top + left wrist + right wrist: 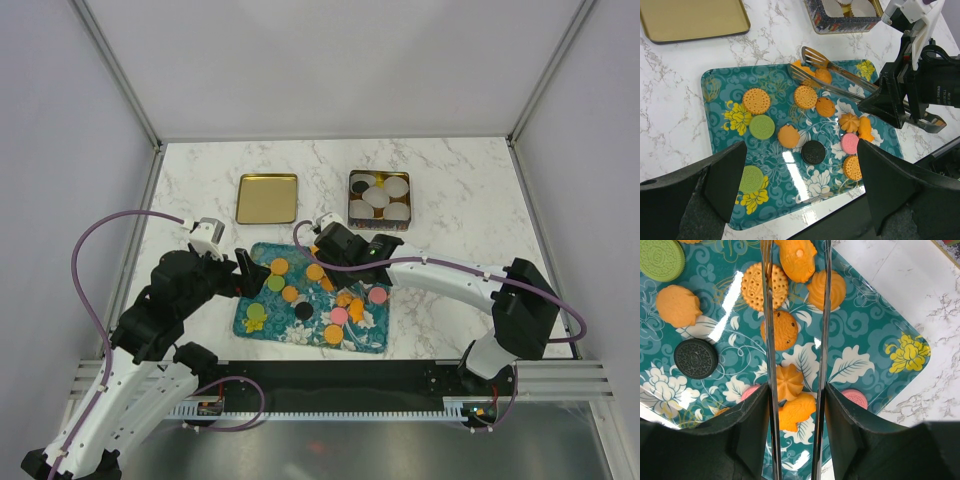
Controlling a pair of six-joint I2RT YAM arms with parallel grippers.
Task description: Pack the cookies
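1. On the teal floral tray (pixel 715 90) in the middle of the table, the cookies (pixel 756 100) lie loose in a single layer. The tin (pixel 840 23) with its white paper cups (pixel 376 198) sits just beyond the tray's far edge.
2. My right claw (pixel 796 395) is clenched on the handles of the metal tongs (pixel 840 82), and the blades reach out over the far part of the tray. They straddle several orange cookies. I cannot tell whether any of them is actually pinched.
3. Squeezing now could catch two cookies at once, or only clip an edge. I judge that a clipped cookie would skid on the glossy tray or flip onto the table.
4. The tongs are smooth metal. If they twist in my grip, the blades will cross and miss.
5. A weak pinch could drop the cookie on the way to the tin, and a low approach could knock the paper cups askew.
6. My left claw (pixel 801 165) hangs released, jaws wide, over the tray's left side. If it drifts forward it could meet the tongs or nudge the tray.
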